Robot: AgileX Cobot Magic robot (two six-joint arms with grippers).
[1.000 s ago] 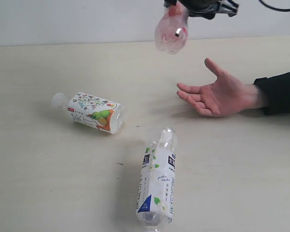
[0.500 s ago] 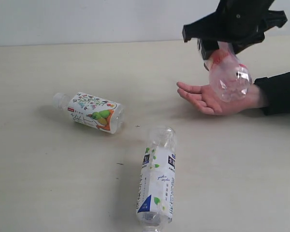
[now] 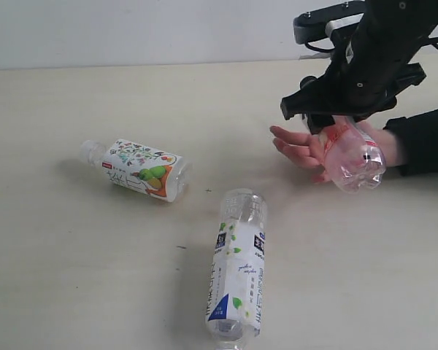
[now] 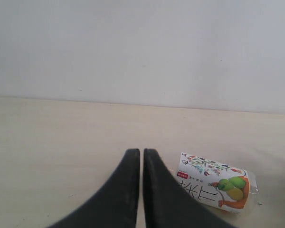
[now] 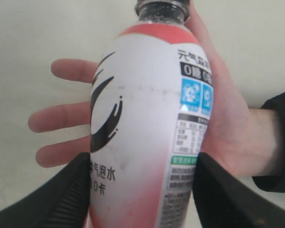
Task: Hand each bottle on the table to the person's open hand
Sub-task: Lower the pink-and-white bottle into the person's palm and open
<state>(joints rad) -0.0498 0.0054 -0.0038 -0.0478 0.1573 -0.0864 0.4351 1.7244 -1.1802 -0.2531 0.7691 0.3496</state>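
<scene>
One pink-label bottle point(image 5: 147, 95), apparently empty, so light, thin-walled and slick, is clamped mid-body in the right gripper point(image 5: 142, 161) with the person's open hand point(image 5: 228, 128) directly beneath; left gripper point(image 4: 141, 156) pressed together, empty, fruit-and-flower bottle point(image 4: 213, 183) well away from its tips.

The person's open hand point(image 3: 298, 146) lies palm up on the pale wood-grain table point(image 3: 73, 277), fingers spread, a black sleeve at the wrist. Over its palm is the pink-peach bottle point(image 5: 147, 118), clear plastic with a black cap and a black brush-stroke mark on its label. The bottle is clamped between the fingers of the right gripper point(image 5: 142, 190), tilted, its ribbed base end jutting past the heel of the hand. Whether it touches the palm cannot be told. The fruit-and-flower bottle point(image 3: 140, 169) lies on its side well beyond the hand's fingertips, its pale cap pointing away from the hand. The white leafy bottle point(image 3: 239, 270) lies on its side nearer the hand, one clear end pointing roughly toward it.
</scene>
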